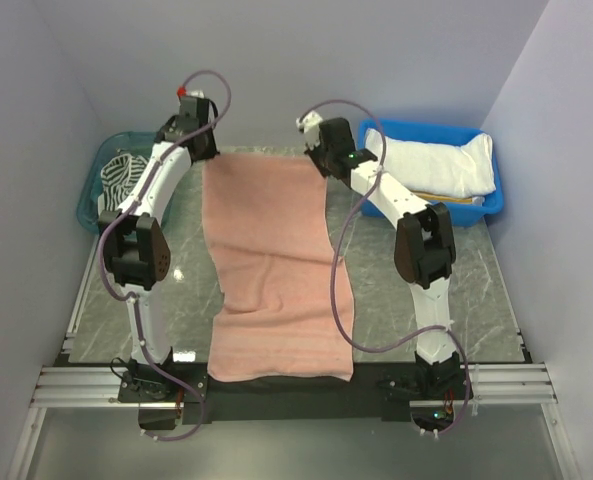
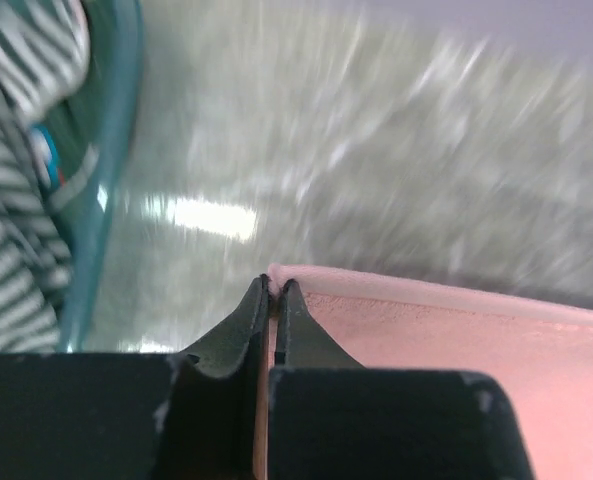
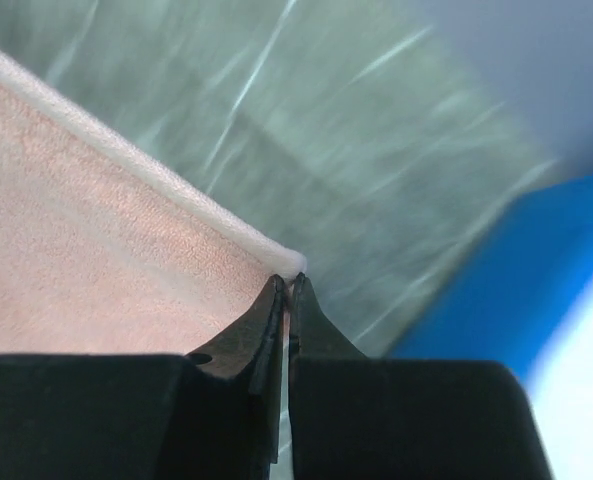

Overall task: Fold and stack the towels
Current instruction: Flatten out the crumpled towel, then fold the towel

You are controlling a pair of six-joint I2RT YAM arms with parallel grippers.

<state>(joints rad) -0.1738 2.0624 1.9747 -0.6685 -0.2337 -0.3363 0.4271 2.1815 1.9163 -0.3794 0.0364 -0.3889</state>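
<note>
Your left tool (image 2: 274,284) and right tool (image 3: 288,281) each pinch a far corner of the pink towel (image 1: 276,260), which is soft and limp, so expect sagging.

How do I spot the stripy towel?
Find the teal bin at the far left corner of the table. The stripy towel is bunched inside it. Only it has dark-and-white stripes; the pink towel and white towel are plain.

This looks like a robot lab. A left arm (image 1: 136,250) and a right arm (image 1: 423,245) are bolted to metal rails (image 1: 506,385) at the near edge of a gray tabletop (image 1: 476,290). Plain pale walls (image 1: 36,100) box it in. A green bin (image 1: 88,200) sits far left, a blue bin (image 1: 416,128) far right.
</note>
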